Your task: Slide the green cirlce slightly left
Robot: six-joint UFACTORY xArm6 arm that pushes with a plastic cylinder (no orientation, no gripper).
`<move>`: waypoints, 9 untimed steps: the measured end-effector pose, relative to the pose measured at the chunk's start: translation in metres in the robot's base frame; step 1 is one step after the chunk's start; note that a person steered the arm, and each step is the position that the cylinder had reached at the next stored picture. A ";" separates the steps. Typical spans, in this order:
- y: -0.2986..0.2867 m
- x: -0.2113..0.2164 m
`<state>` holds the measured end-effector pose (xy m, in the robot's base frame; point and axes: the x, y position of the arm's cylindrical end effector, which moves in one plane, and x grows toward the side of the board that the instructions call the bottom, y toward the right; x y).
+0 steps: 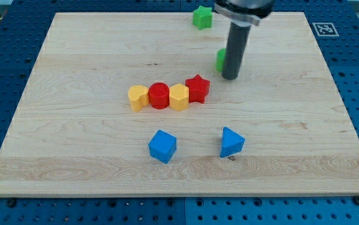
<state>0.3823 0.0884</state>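
Observation:
The green circle sits near the view's top, right of centre, mostly hidden behind the dark rod. My tip rests on the board just right of and slightly below the green circle, touching or nearly touching it. A green star lies at the view's top edge, above and left of the circle.
A row of blocks lies in the middle: yellow heart, red circle, yellow hexagon, red star. A blue cube and a blue triangle lie lower down. The wooden board ends on a blue pegboard.

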 end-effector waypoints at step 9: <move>-0.052 -0.058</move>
<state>0.3239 0.0363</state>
